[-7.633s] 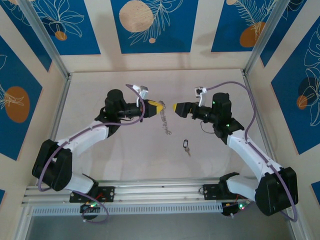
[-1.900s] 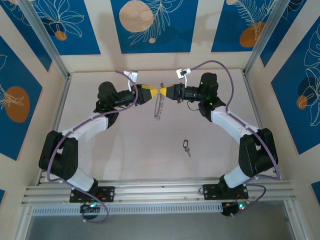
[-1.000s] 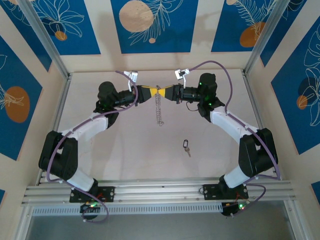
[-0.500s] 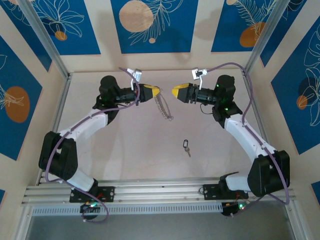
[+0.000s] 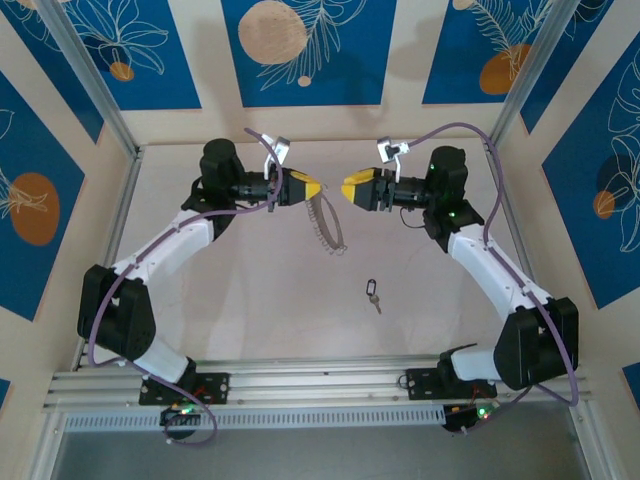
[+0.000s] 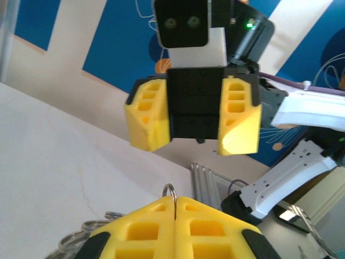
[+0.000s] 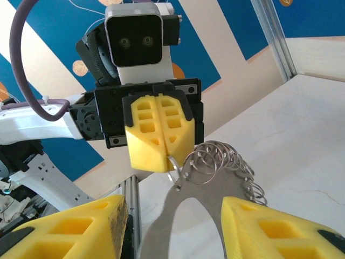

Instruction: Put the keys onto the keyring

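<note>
The keyring (image 5: pixel 326 226), a flat grey metal loop with small rings along its edge, hangs from my left gripper (image 5: pixel 318 188), whose yellow fingers are shut on its top ring (image 6: pixel 170 191). My right gripper (image 5: pixel 345 188) faces it a short gap away. Its jaws stand open with nothing between them. From the right wrist, the keyring (image 7: pixel 226 160) dangles below the left gripper's shut fingers (image 7: pixel 159 135), beyond my right gripper (image 7: pixel 171 200). The keys (image 5: pixel 374 293), one small dark tag with a metal tip, lie on the table nearer the front, apart from both grippers.
The pale tabletop (image 5: pixel 240 300) is walled by blue-and-cream panels. Metal rails (image 5: pixel 300 380) run along the near edge by the arm bases.
A second ago both grippers met at the keyring's top. The right gripper has since opened and backed off to the right, then edged back in. The keyring still hangs from the left gripper.
</note>
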